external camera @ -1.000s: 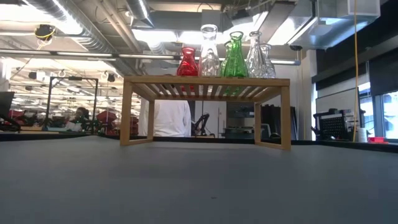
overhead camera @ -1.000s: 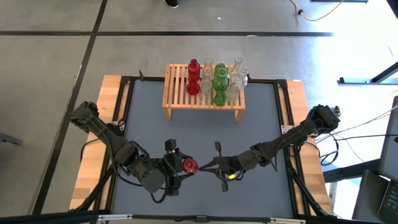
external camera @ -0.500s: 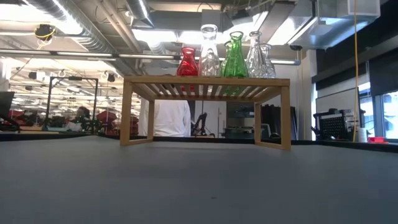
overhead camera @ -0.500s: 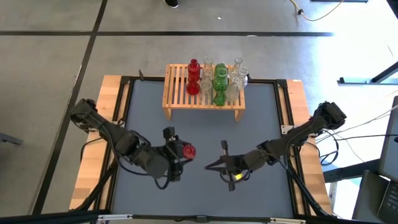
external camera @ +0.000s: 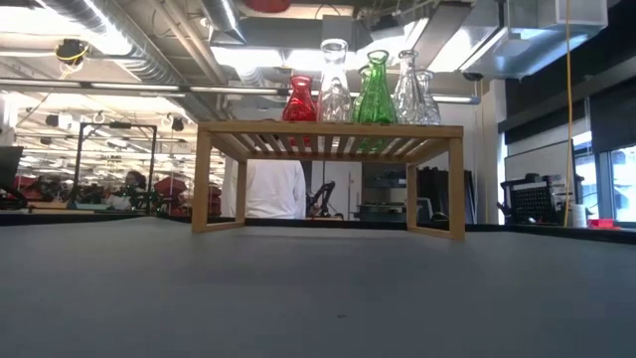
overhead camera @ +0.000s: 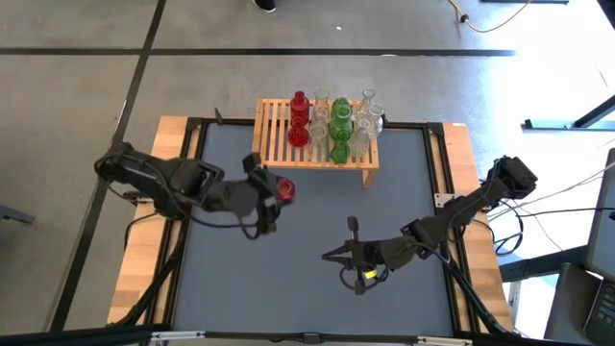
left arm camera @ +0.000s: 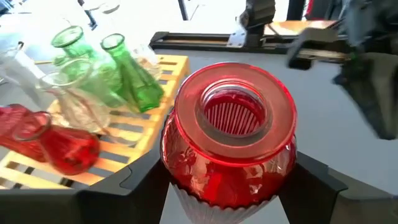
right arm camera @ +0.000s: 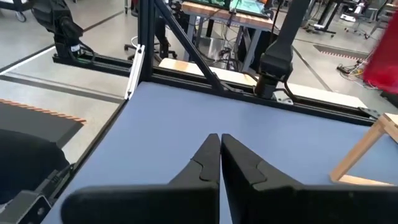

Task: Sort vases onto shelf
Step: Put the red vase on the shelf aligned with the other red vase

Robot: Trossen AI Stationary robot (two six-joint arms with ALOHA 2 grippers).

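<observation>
Honestly this looks nearly wrapped up: the shelf at the far edge of the table already has a cluster of red, green and clear vases bunched on its right half, and I can't spot any strays on the mat. The left gripper has its jaws clamped on a red vase, held up just short of the shelf's near left corner. The right gripper sits pinched shut and empty, well up over the near side. Probably just this one left to place.
</observation>
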